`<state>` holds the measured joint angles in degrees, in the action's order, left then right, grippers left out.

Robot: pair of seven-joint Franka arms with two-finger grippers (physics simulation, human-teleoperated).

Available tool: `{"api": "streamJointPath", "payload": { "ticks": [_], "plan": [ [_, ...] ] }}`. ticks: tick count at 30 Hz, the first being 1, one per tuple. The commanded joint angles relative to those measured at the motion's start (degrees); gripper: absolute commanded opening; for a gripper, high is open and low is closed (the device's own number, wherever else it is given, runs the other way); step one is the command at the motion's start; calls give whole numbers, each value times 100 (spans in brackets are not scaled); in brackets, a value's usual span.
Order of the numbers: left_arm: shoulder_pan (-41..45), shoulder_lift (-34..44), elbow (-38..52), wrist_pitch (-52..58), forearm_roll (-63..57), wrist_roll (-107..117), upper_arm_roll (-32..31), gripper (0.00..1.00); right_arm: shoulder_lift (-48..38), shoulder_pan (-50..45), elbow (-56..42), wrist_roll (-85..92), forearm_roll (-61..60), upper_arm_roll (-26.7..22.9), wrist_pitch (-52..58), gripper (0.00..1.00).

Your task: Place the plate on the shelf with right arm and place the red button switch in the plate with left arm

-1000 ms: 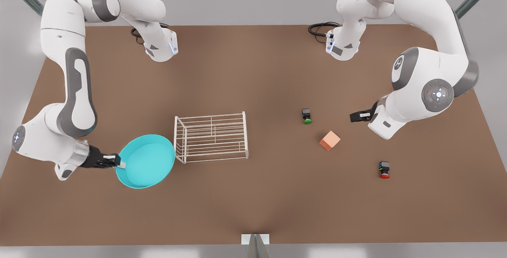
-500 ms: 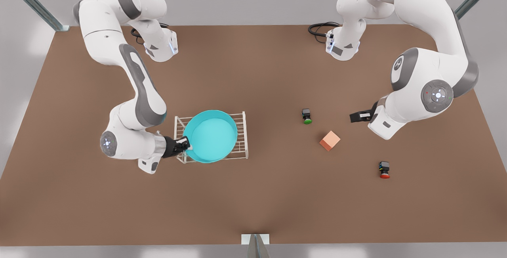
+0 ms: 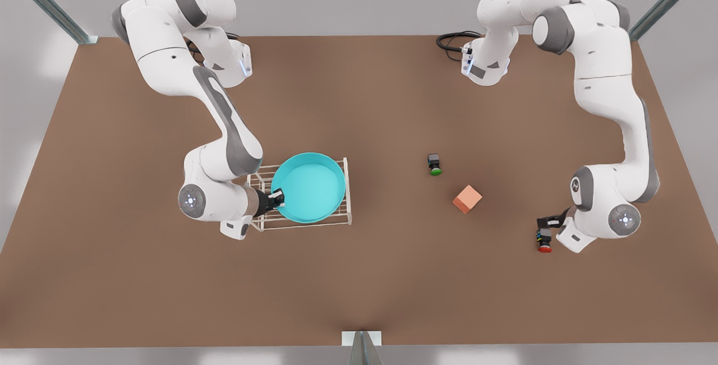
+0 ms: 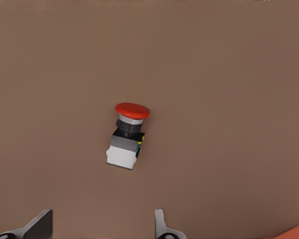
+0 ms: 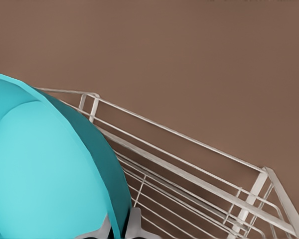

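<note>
Right hand holds plate over shelf; left hand above red button switch.

Right hand (image 3: 276, 199), at the front view's left, is clamped on the rim of the plate (image 3: 312, 187); in the right wrist view its fingertips (image 5: 134, 223) pinch the teal wall from both sides. The plate sits over the grid top of the shelf (image 3: 342, 215), covering most of it; whether it rests on the bars or is just above them cannot be told. Left hand (image 3: 547, 223), at the front view's right, hangs over the red button switch (image 3: 543, 240), fingers spread wide and not touching it; the fingertips (image 4: 41, 222) frame the switch in the left wrist view. The switch lies on its side on the bench (image 3: 392, 275). Toward the shelf from it sit an orange-pink cube (image 3: 466, 198) and a green-capped switch (image 3: 434, 164), apart from each other.
</note>
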<state>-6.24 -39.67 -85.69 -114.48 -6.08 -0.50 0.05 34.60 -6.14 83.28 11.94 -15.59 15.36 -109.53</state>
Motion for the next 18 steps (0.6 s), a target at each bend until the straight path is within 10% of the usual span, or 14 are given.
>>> {"api": "streamJointPath", "payload": {
  "ticks": [1,2,18],
  "plan": [
    [8,-49,-115,-1761,46,-3703,22,100,-6,-1,-4,-175,30,2,-60,75],
    [17,-111,-202,-2051,54,-3694,22,100,-23,17,4,-166,30,2,-51,100],
    [35,-515,-563,-2377,705,-3518,197,100,-1754,1678,-84,-131,2086,-903,1820,100]
  ]
}}
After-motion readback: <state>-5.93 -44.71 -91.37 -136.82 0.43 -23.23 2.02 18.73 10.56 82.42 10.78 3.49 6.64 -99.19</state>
